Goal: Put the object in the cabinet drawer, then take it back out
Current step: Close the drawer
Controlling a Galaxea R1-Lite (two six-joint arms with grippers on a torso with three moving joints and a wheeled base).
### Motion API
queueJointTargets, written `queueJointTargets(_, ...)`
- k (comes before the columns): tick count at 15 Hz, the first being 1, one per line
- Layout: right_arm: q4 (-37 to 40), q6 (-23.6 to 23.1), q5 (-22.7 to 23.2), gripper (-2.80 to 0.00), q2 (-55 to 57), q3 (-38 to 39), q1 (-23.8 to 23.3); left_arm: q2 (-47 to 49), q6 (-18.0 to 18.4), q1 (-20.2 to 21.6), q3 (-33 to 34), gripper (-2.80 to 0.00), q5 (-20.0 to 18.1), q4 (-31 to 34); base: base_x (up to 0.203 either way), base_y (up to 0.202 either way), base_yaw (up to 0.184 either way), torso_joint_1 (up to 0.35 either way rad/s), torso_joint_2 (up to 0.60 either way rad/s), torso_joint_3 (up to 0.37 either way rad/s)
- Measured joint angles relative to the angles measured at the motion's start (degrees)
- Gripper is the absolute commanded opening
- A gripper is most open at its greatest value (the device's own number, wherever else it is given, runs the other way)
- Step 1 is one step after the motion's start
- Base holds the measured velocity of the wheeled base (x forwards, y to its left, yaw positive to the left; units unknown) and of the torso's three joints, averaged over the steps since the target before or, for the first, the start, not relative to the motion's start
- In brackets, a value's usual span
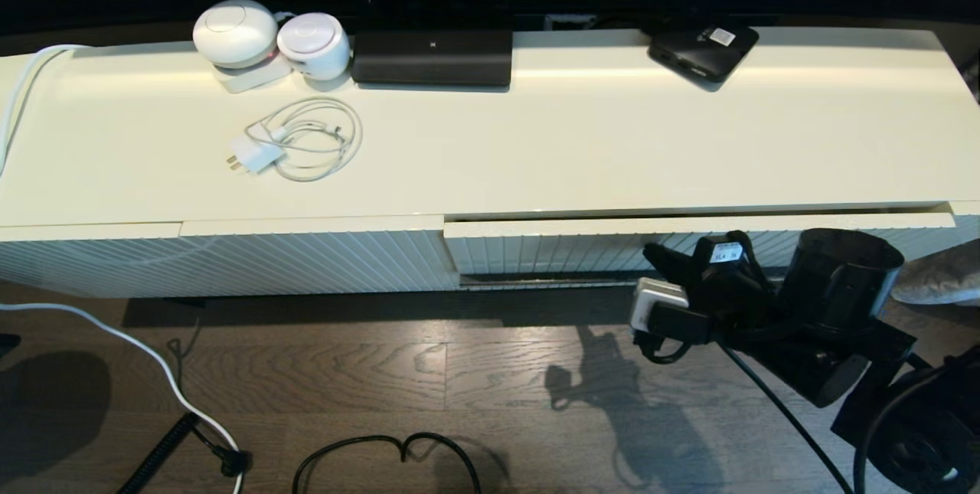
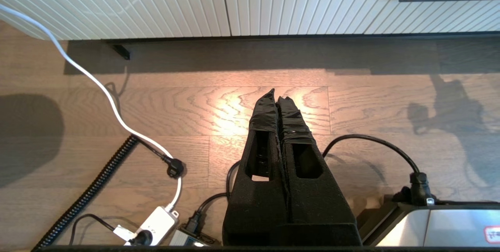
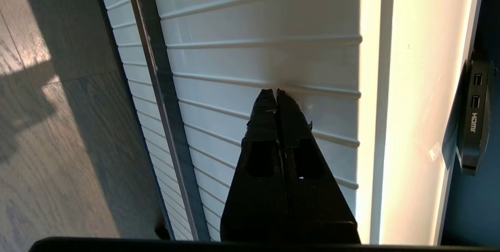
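Note:
The cabinet drawer (image 1: 551,243) is the right half of the low cream cabinet. Its ribbed front (image 3: 254,49) stands a sliver forward of the left panel, with a thin dark gap under the cabinet top. The long dark handle bar (image 1: 551,277) (image 3: 164,99) runs along its lower edge. My right gripper (image 1: 654,255) (image 3: 275,92) is shut on nothing, its tips against the ribbed front above the bar. My left gripper (image 2: 276,95) is shut and empty, high over the wooden floor in front of the handle-less panel (image 2: 195,2). The umbrella is out of view.
On the cabinet top (image 1: 582,134) sit a flat black box with a white sticker (image 1: 704,50), a black bar-shaped device (image 1: 432,57), two white round devices (image 1: 235,33) and a white charger with coiled cable (image 1: 295,142). Cables (image 1: 383,448) and a power strip (image 2: 156,224) lie on the floor.

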Motion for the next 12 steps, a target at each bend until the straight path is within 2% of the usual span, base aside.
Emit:
queueJointTargets(5, 0.1, 0.0, 1.6, -2.80, 2.2, -2.4, -1.1, 0.0, 0.1, 0.0, 0.0, -2.80, 0.0, 0.0, 0.000, 0.000, 0.000, 0.000, 0.00, 0.000)
queueJointTargets(12, 0.9, 0.0, 1.5, -2.80, 2.5, -3.0, -1.8, 0.0, 0.0, 0.0, 0.0, -2.80, 0.0, 0.0, 0.000, 0.000, 0.000, 0.000, 0.00, 0.000)
